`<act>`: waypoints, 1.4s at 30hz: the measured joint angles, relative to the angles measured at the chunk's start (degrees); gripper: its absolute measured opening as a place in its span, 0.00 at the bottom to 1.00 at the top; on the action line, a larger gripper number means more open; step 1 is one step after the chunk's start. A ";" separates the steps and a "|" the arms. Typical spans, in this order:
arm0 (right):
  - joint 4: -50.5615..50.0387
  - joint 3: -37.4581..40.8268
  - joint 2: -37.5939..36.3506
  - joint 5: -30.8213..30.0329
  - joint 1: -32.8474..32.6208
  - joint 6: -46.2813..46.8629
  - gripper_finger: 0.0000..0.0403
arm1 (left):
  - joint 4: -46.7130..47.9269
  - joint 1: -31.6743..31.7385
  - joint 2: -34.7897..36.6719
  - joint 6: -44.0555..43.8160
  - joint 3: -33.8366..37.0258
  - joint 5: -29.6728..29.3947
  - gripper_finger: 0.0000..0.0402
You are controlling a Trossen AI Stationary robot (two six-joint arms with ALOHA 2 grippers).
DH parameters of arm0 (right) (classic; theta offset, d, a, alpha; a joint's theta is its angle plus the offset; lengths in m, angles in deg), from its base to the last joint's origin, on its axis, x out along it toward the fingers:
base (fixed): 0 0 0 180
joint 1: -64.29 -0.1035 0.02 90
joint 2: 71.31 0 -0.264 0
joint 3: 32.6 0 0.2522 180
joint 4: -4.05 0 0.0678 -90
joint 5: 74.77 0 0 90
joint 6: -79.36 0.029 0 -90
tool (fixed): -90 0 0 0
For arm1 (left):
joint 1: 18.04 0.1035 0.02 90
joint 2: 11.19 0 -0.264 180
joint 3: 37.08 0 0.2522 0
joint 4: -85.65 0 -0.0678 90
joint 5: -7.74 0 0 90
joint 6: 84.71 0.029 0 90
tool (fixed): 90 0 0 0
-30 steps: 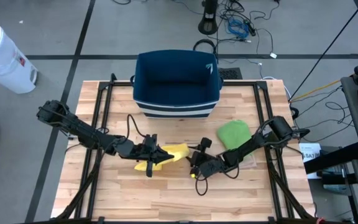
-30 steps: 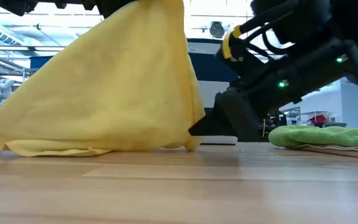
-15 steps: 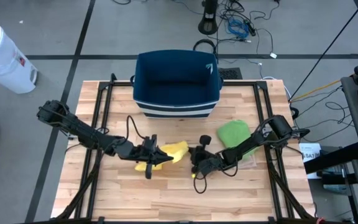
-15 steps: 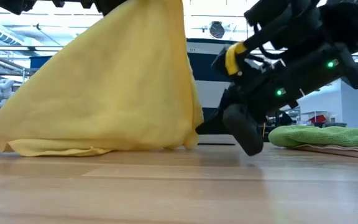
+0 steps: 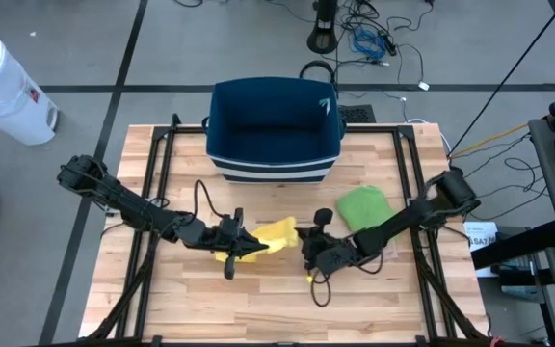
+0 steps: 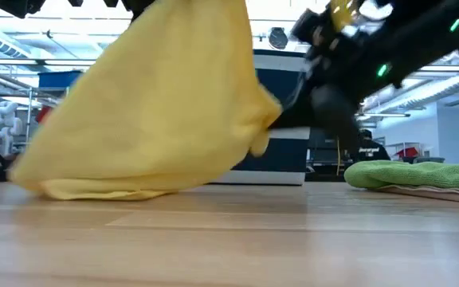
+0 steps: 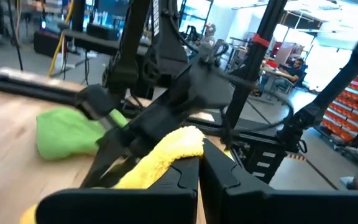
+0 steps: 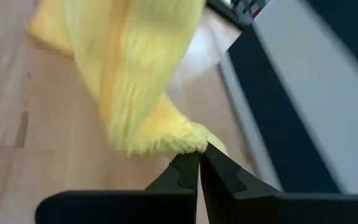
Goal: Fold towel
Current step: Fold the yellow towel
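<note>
- The yellow towel (image 5: pixel 263 239) sits near the middle of the table (image 5: pixel 258 308), at about 6 o'clock from the blue bin (image 5: pixel 274 127), bunched and partly lifted off the wood.
- The left gripper (image 5: pixel 237 245) is at the towel's 9 o'clock edge, clenched on the cloth; in the left wrist view the yellow pile bulges just past its closed fingers (image 7: pixel 185 180).
- The right gripper (image 5: pixel 306 243) is at the towel's 3 o'clock edge. Its fingers (image 8: pixel 188 171) are pressed together on a yellow corner tuft, so it is grasping the towel too.
- In the low view the towel (image 6: pixel 150 104) hangs like a tent from above, its lower hem on the table, with the right gripper (image 6: pixel 293 108) at its raised side corner.
- A green cloth (image 5: pixel 362 206) lies at about 2 o'clock from the towel, beside the right arm, apart from the yellow one.
- Step in hand, as I judge it: both corners are gripped and the towel is ready to be spread or carried over for a fold; no fold is laid yet.
- The next move calls for both arms to travel together, keeping the held edge taut so that the cloth hangs flat and does not twist.
- The corners then need setting down in line with the opposite hem, and neither grip should let go before the cloth rests on the wood.
- Risk: the right gripper's hold looks like a small pinch at the very tip, which could slip under tension.
</note>
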 joint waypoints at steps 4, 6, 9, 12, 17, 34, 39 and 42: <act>-6.53 0.00 -7.49 -1.37 -2.93 -2.91 0.00 | -2.90 -0.19 0.00 3.29 0.00 0.01 0.00; -10.05 0.00 -11.81 -1.26 -4.73 -3.79 0.00 | -4.90 -0.61 0.00 6.00 0.00 0.60 0.00; -15.79 0.00 -19.10 2.46 -7.81 -4.34 0.00 | -8.74 -1.77 0.00 10.59 -0.02 1.94 0.00; -19.70 0.00 -26.65 9.33 -10.92 -4.26 0.00 | -11.85 -3.34 0.00 15.01 -0.02 3.31 0.00; -23.00 0.00 -37.27 22.04 -15.31 -3.74 0.00 | -15.69 -6.13 0.00 20.64 -0.02 5.00 0.00; -34.81 0.02 -39.78 23.96 -13.31 6.79 0.00 | -9.20 -6.34 0.02 14.00 -0.02 -6.27 0.00; -33.53 0.02 -32.81 26.38 -11.45 8.38 0.04 | -3.29 -3.24 0.00 9.43 -0.02 -9.90 0.00; -29.53 0.02 -26.98 27.24 -10.72 8.62 0.11 | -2.82 -2.03 -0.02 8.08 -0.02 -10.03 0.00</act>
